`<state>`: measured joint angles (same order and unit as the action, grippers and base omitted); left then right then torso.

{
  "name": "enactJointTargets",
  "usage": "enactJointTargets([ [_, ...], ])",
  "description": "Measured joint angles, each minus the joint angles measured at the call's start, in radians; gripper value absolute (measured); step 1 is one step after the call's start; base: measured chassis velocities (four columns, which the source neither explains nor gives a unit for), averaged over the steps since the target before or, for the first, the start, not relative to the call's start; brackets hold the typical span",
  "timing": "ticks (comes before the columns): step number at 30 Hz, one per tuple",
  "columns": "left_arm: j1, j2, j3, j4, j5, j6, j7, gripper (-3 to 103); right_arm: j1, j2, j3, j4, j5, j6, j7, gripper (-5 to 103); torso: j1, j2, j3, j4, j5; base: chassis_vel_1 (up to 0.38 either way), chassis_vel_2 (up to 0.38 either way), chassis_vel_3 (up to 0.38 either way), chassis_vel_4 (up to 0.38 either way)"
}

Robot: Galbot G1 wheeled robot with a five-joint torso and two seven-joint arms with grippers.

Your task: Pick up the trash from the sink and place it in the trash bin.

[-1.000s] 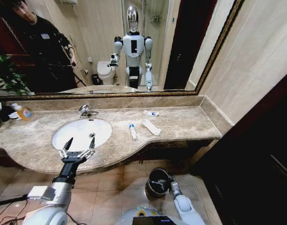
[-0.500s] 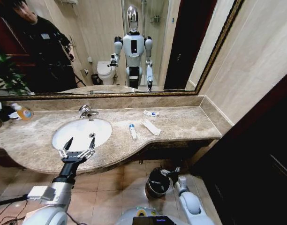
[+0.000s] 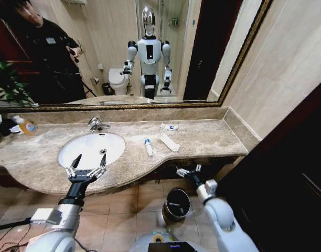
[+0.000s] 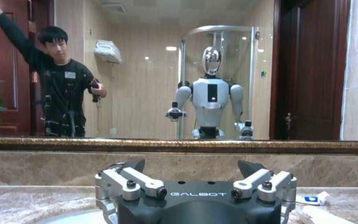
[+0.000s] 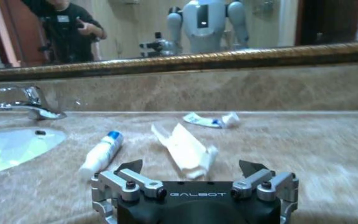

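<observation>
**Right arm lining up on counter trash, both grippers empty**

Left gripper (image 3: pixel 87 164) hovers over the sink (image 3: pixel 71 144) front rim, fingers spread, holding nothing; basin ahead of it looks bare.

Right gripper (image 3: pixel 186 170) sits at the counter's front edge, jaws apart, empty. Trash lies ahead of it on the marble: white tube (image 5: pixel 101 153) with blue cap ahead-left, crumpled white packet (image 5: pixel 185 150) dead ahead and nearest, small packet (image 5: pixel 207 120) further back near the wall. Trash bin (image 3: pixel 177 202) is on the floor below it.

Advice: take the packet first, come in low, pinch across its narrow width.

Beige-brown marble counter (image 3: pixel 202 137), mirror behind, tiled floor.
</observation>
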<state>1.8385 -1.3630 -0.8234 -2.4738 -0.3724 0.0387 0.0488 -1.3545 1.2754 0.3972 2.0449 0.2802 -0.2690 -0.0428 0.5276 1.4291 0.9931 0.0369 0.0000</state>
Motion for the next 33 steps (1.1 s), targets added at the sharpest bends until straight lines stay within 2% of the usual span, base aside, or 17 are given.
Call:
enactJointTargets([
  [9, 0.000, 0.000, 0.000, 0.000, 0.000, 0.000, 0.000, 100, 0.215, -0.062, -0.080, -0.130, 0.061, -0.065, 0.001, 100, 0.000, 0.000, 0.000, -0.0001, 0.0001, 0.000, 0.000, 0.000, 0.000],
  [18, 0.000, 0.000, 0.000, 0.000, 0.000, 0.000, 0.000, 100, 0.350, -0.071, -0.137, -0.251, 0.146, -0.131, 0.043, 100, 0.000, 0.000, 0.000, 0.0000, 0.0000, 0.000, 0.000, 0.000, 0.000],
  [33, 0.000, 0.000, 0.000, 0.000, 0.000, 0.000, 0.000, 100, 0.381, -0.087, -0.104, -0.317, 0.216, -0.145, 0.060, 100, 0.000, 0.000, 0.000, -0.0001, 0.0000, 0.000, 0.000, 0.000, 0.000],
])
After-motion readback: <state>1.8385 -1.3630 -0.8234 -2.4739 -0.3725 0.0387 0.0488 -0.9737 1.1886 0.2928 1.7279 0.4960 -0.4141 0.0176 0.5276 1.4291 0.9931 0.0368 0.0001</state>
